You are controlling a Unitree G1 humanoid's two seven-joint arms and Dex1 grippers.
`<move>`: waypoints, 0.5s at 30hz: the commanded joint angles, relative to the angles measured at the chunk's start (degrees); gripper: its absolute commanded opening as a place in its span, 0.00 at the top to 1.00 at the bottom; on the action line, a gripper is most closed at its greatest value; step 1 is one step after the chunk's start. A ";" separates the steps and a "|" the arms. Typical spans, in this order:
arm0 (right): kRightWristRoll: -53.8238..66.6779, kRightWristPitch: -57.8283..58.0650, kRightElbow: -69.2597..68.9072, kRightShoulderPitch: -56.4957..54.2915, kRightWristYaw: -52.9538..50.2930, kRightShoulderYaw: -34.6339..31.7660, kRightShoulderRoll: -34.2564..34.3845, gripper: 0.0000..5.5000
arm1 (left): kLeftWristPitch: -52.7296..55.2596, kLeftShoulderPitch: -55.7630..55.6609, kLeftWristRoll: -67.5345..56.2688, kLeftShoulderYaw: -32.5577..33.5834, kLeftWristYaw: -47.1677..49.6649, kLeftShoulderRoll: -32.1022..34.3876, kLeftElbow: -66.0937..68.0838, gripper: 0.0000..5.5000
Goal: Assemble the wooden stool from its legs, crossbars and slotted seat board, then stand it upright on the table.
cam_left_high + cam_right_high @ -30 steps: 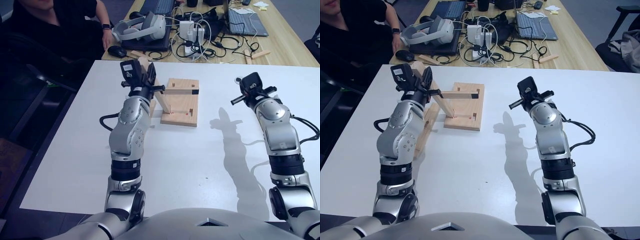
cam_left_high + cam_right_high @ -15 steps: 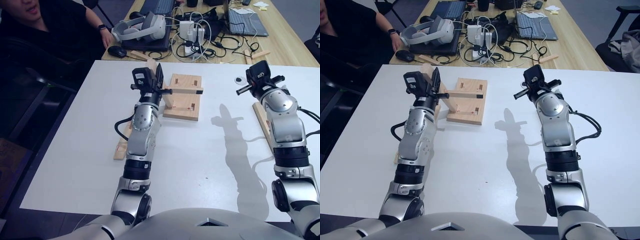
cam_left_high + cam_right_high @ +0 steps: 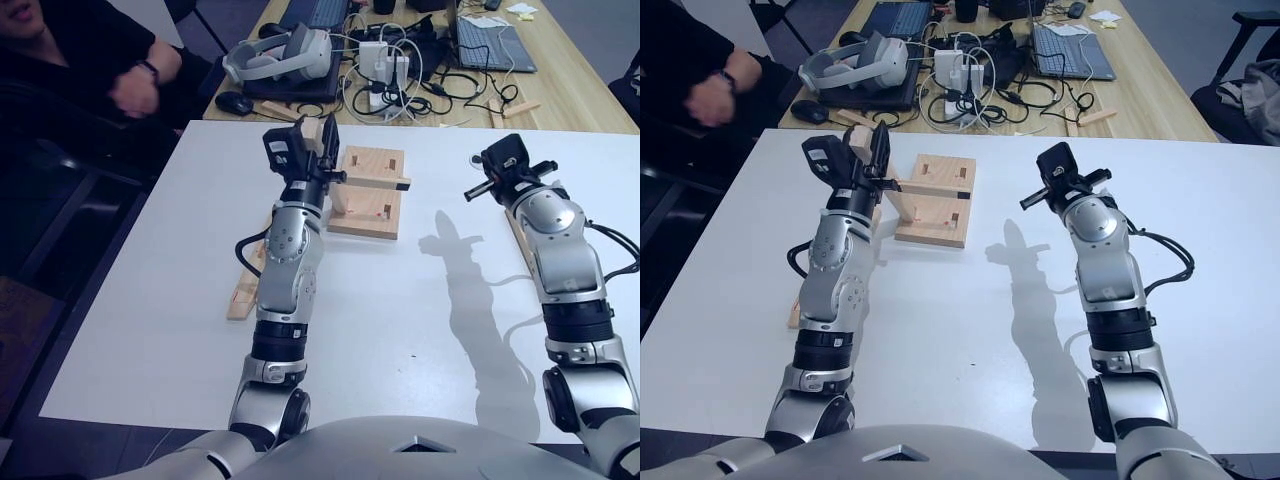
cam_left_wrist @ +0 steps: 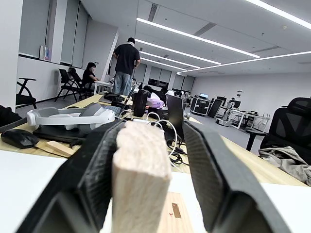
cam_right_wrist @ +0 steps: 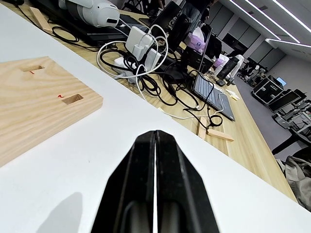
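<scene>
The slotted seat board (image 3: 366, 205) lies flat at the far middle of the white table (image 3: 400, 330). My left gripper (image 3: 322, 138) is raised over the board's left edge, shut on a wooden leg (image 4: 141, 179) that slants down to the board. A crossbar (image 3: 375, 183) juts sideways from that leg across the board. My right gripper (image 5: 155, 145) hovers shut and empty over the table to the right of the board (image 5: 34, 102). A loose wooden piece (image 3: 243, 288) lies by my left forearm, and another (image 3: 521, 236) lies under my right arm.
Behind the table stands a wooden desk with a headset (image 3: 285, 55), a tangle of cables and chargers (image 3: 385, 70) and a laptop (image 3: 490, 45). A person sits at the back left, apart from the parts. The table's left edge (image 3: 120, 280) drops to dark floor.
My left arm has swung forward and pushed the leg and board slightly away together, uncovering the loose piece on the left. My right gripper rose, then eased back slightly.
</scene>
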 commanded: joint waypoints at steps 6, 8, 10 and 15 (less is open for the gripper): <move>0.44 -0.02 -1.76 2.66 -0.87 -0.96 0.12 1.00 | 8.99 -7.48 5.13 3.76 -0.64 9.58 -14.89 0.34; 0.57 0.41 -2.68 3.54 -1.46 -1.83 0.19 1.00 | 24.03 -10.10 3.31 8.18 -2.28 16.16 -14.28 0.28; 0.79 0.95 -3.70 4.16 -2.09 -2.30 0.67 1.00 | 38.78 -9.23 1.43 11.17 -3.93 20.93 -12.98 0.22; 1.58 2.26 -6.21 6.13 -3.99 -3.82 2.85 1.00 | 55.42 -1.18 -1.15 12.96 -10.27 30.02 -13.16 0.19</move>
